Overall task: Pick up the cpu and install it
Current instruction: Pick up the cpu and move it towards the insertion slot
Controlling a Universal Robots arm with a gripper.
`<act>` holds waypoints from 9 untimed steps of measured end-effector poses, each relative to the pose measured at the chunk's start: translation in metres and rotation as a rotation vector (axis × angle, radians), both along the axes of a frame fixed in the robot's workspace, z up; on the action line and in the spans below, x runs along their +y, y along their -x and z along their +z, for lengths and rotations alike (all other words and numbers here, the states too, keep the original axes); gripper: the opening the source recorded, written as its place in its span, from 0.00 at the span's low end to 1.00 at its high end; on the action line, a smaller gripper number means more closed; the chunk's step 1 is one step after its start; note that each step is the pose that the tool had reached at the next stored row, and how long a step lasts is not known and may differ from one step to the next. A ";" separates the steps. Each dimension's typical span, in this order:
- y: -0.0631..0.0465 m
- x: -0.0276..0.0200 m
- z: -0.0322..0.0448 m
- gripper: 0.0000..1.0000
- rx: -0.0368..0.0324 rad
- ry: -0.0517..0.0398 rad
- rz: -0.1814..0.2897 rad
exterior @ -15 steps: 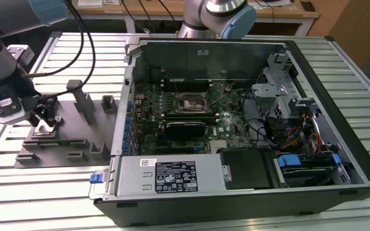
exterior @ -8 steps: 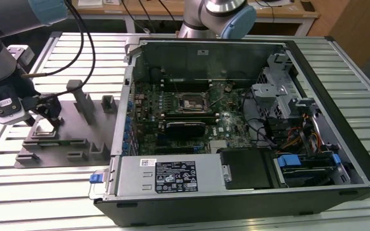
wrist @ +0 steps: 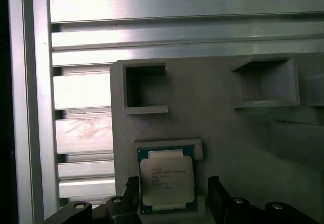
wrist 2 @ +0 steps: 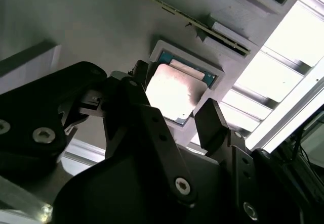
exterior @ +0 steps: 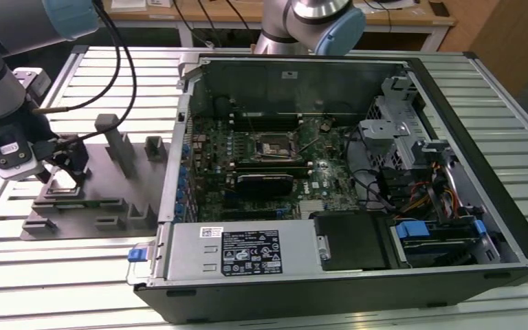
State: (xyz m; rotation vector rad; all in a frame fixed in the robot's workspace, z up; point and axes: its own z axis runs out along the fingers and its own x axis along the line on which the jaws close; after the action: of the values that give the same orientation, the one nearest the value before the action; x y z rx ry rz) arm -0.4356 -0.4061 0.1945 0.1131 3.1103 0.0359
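Silver-topped, one cpu point(wrist: 166, 181) lies in one grey fixture pocket point(wrist: 195, 144). My gripper point(wrist: 173, 193) flanks it, two fingers point(wrist: 216, 196) apart.

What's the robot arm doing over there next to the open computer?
The robot arm's gripper is down at the grey fixture, which sits beside the open computer case. Its fingers are open, one on each side of the cpu, a shiny square chip lying flat in a pocket of the fixture. The chip has not been lifted yet, so it is not in the computer.
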 end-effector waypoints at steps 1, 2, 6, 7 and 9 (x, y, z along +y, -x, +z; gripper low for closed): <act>0.000 0.0000 -0.0007 0.65 0.0000 0.0000 0.003; 0.000 0.0000 -0.0012 0.65 0.0000 0.0000 0.007; 0.000 0.0000 -0.0024 0.65 0.0002 0.0001 0.041; 0.000 0.0000 -0.0026 0.65 0.0000 0.0000 0.051; 0.000 0.0000 -0.0032 0.65 -0.0001 -0.0009 0.069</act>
State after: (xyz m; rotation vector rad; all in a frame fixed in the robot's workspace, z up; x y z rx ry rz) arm -0.4356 -0.4061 0.1913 0.0053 3.1131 0.0388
